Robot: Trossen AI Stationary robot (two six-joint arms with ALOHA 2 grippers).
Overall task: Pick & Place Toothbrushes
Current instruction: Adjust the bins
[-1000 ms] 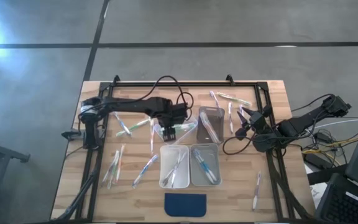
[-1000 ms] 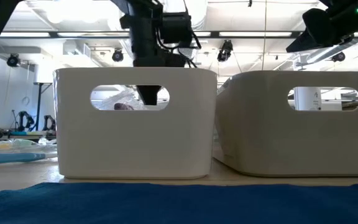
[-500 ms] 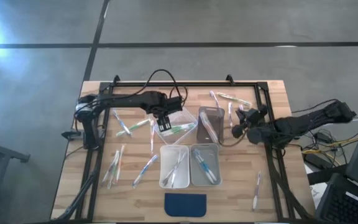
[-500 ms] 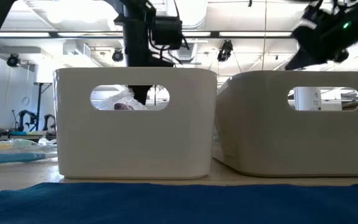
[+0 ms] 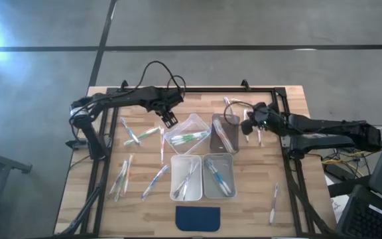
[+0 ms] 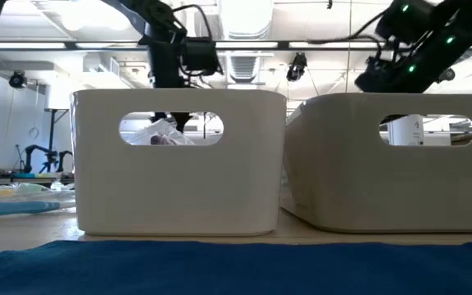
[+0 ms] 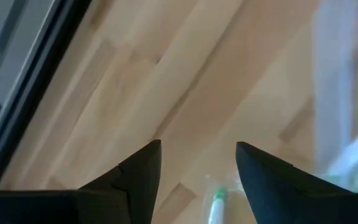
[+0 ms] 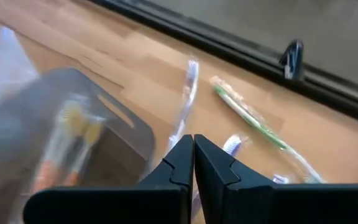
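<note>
The toothbrushes look feather-light, stiff and probably slick in wrappers, so mid-handle seems the best pinch point. They lie loose across the counter. The near bins hold a couple each, and the tilted bin has green ones. Farther back, the left gripper hovers with fingers wide, and the right gripper is pinched shut among the far brushes.

My wooden worktop stands on a grey concrete floor crossed by dark seams; beyond the worktop, white ceiling lights run overhead.
</note>
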